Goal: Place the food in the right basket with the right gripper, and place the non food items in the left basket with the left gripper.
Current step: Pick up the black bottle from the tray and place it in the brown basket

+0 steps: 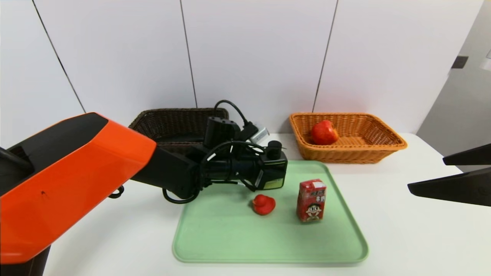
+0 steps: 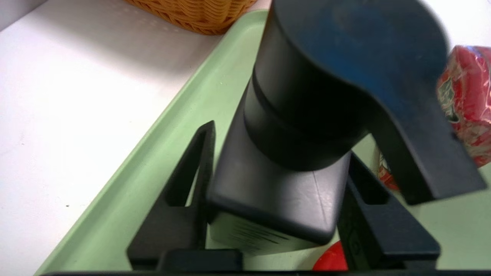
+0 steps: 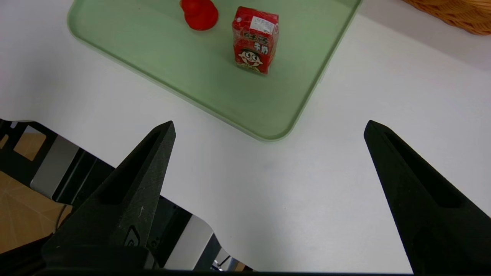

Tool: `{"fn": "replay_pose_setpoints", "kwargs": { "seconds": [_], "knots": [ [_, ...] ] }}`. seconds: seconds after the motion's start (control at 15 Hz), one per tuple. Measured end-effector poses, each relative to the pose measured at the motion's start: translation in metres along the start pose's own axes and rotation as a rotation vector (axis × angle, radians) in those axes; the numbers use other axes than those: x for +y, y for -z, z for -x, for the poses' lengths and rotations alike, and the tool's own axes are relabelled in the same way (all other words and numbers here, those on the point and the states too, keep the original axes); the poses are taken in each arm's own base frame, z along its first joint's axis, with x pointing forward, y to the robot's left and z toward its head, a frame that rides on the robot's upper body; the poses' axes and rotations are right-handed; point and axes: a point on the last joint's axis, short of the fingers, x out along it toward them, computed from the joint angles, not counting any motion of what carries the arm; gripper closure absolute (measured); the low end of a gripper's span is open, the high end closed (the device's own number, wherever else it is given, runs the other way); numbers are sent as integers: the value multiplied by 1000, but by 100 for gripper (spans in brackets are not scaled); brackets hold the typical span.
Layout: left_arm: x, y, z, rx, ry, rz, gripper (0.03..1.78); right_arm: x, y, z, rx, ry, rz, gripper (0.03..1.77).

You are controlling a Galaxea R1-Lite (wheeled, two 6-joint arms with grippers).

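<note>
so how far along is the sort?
Done: the apple sits in the orange basket. In hand: the left gripper has its fingers on either side of the pump bottle, over the green tray. Left: the duck and the carton are on the tray. The right gripper hangs open over the table.

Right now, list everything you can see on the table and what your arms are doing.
Tray: one, pale green, table centre.
Pump bottle: one, dark, at the tray's far edge between the left fingers.
Rubber duck: one, red, on the tray.
Drink carton: one, red, upright on the tray beside the duck.
Apple: one, red, inside the orange basket.
Dark brown basket: one, far left.
Left gripper: closing on the bottle.
Right gripper: open, off the tray's right side.
</note>
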Motion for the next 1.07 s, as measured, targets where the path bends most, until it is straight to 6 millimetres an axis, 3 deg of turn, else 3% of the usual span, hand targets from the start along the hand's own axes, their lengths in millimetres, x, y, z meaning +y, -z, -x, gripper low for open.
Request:
{"fn": "replay_pose_setpoints", "kwargs": {
  "seconds": [0.13, 0.47, 0.73, 0.87, 1.07],
  "knots": [
    [-1, -8, 4, -14, -7, -7, 119, 0, 0, 0, 1, 1, -1, 10],
    [-10, -44, 29, -63, -17, -32, 119, -1, 0, 0, -1, 5, -9, 10],
    [-21, -102, 66, -174, -56, -47, 119, -2, 0, 0, -2, 12, -12, 10],
    [-17, -126, 87, -192, -136, -41, 119, -2, 0, 0, -3, 11, -10, 10],
    [5, -142, 120, -212, -266, -31, 119, -2, 0, 1, -4, 12, -9, 10]
  ]
}}
